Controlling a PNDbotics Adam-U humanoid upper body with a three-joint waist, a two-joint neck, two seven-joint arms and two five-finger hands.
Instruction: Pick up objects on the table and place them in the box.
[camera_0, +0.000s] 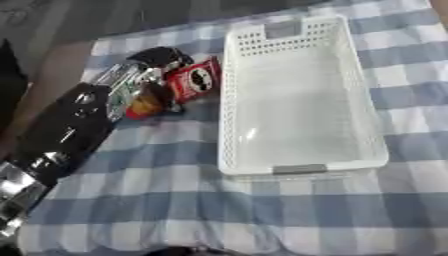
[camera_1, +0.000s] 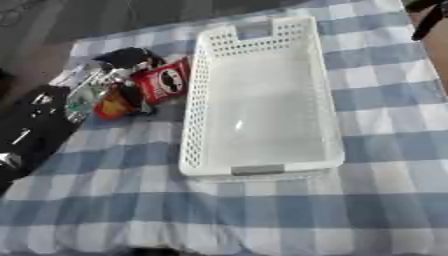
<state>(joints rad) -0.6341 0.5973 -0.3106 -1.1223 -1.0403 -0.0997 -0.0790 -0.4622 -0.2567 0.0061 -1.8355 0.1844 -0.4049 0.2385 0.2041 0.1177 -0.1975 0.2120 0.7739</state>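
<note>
Snack canister (camera_0: 196, 80), red with a dark face-like mark on its side, lies on the bench (camera_0: 262, 210) just left of the white box (camera_0: 302, 95), and your left hand (camera_0: 144, 92) is right on top of it. You have the hand's fingers curled around the lower left part of the canister, with a small orange-and-red item (camera_0: 142, 107) sitting right beneath the hand; whether the fingers also catch that item, you cannot tell. The black left arm (camera_0: 61, 130) runs in from the lower left corner up to the hand.

Your canister's label shows a pale round shape with dark markings, but no lettering on it can be read. A dark, glossy object (camera_0: 162, 55) sits just above the canister's top left, near the hand; its kind is unclear.

You have the canister lying on its side, its long axis running from lower left to upper right, the upper end close against the box's left wall. The box is a perforated white basket with a grey handle patch at each short end, its long axis running away from you, on a blue-and-white checked cloth (camera_1: 262, 220).

Your right hand shows in neither view.
</note>
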